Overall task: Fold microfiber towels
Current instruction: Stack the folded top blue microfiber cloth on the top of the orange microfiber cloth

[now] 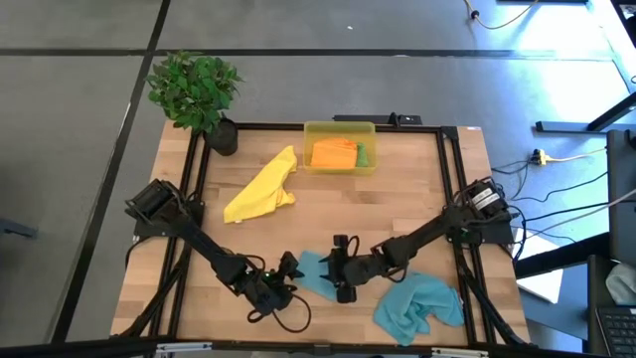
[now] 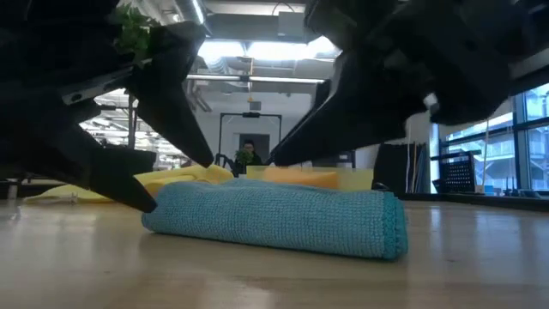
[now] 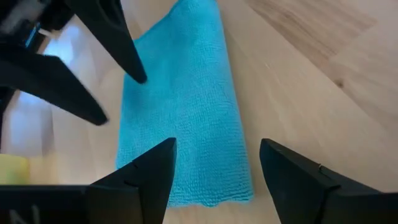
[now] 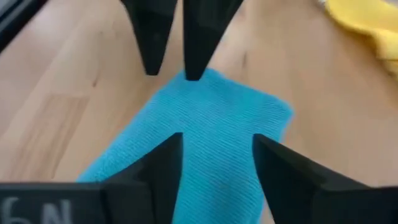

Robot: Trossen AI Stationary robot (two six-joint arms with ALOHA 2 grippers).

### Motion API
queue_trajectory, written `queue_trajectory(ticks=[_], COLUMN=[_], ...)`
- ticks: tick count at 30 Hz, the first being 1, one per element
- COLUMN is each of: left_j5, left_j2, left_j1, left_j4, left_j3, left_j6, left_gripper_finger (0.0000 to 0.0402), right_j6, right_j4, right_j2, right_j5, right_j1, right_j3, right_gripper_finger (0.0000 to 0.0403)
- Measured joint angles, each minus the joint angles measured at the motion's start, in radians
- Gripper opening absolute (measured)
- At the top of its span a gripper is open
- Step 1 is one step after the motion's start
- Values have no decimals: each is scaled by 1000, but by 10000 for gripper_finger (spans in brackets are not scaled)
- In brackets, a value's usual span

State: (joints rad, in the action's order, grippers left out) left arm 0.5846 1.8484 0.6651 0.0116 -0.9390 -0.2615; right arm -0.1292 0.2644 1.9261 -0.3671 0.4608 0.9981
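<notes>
A folded teal-blue microfiber towel (image 1: 313, 271) lies flat near the table's front edge, a long narrow strip in the left wrist view (image 3: 186, 118). My left gripper (image 1: 286, 270) stands open at the towel's left end, its fingers over that end (image 3: 217, 146). From the right, my right gripper (image 1: 343, 270) hangs open over the other end (image 4: 217, 140). A second teal towel (image 1: 417, 303) lies crumpled at the front right. A yellow towel (image 1: 260, 187) lies loosely bunched at mid-left. Orange (image 1: 333, 152) and green (image 1: 363, 154) towels lie in the bin. My left gripper has one fingertip (image 2: 141, 202) down at table height, right beside the folded towel's left end (image 2: 159, 216). Whether it touches the cloth I cannot tell. The towel lies flat on the table. My right gripper touches nothing that shows.
A translucent yellow bin (image 1: 340, 129) stands at the far middle of the table. At the far left corner is a potted plant (image 1: 199, 94). A black frame (image 1: 452, 169) runs around the tabletop. Bare wood (image 1: 397, 209) lies between the bin and the grippers.
</notes>
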Motion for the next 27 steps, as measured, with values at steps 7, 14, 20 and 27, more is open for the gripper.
queue_trajectory(ticks=[7, 14, 20, 27], left_j5=[-1, -10, 32, 68], left_j2=[5, 52, 88, 92], left_j1=[-4, -4, -2, 5], left_j4=[6, 29, 72, 94], left_j3=[0, -1, -5, -3], left_j6=[15, 8, -32, -65], left_gripper_finger=[224, 224, 224, 224], right_j6=[-24, -29, -80, -100], right_j4=[14, -4, -2, 1], right_j2=[46, 47, 89, 105], right_j5=[87, 91, 140, 147], right_j1=[-59, -95, -119, -129], right_j3=[0, -2, -2, 2], right_gripper_finger=[68, 7, 31, 23])
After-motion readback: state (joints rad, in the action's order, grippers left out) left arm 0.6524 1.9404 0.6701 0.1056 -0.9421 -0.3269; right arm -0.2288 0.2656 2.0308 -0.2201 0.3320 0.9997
